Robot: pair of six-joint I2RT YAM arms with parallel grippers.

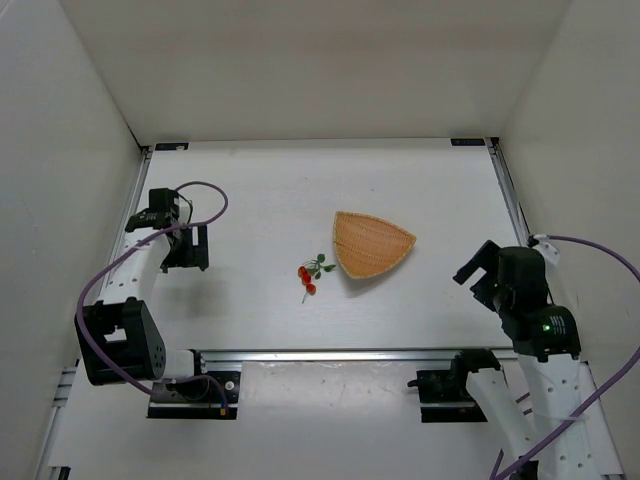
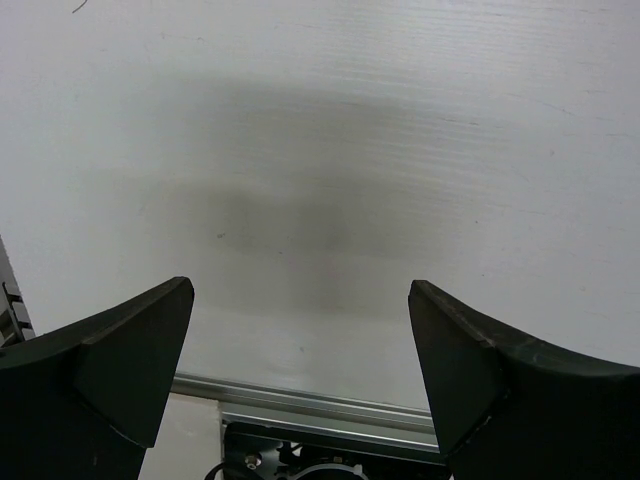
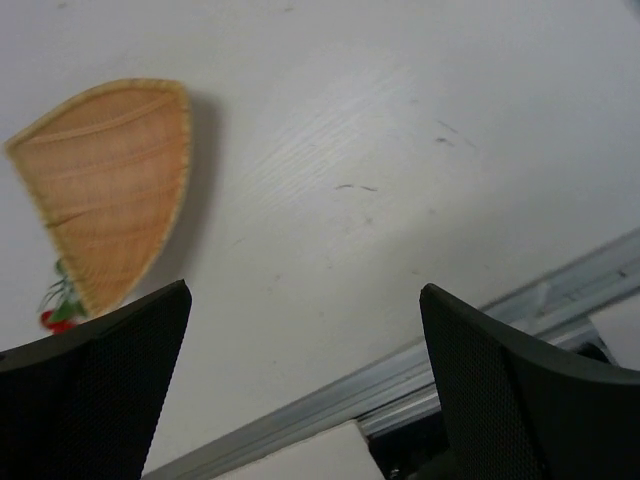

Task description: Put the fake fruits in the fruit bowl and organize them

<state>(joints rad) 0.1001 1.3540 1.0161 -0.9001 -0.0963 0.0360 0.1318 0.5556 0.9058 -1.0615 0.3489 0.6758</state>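
Note:
The tan-orange wicker fruit bowl lies empty near the middle of the white table; it also shows in the right wrist view. The fake fruits, a small sprig of red berries with green leaves, lie on the table just left of the bowl, partly seen in the right wrist view. My left gripper is open and empty at the far left, over bare table. My right gripper is open and empty to the right of the bowl.
An aluminium rail runs along the near edge of the table, with both arm bases on its near side. White walls close in the left, back and right sides. Purple cables loop from each arm.

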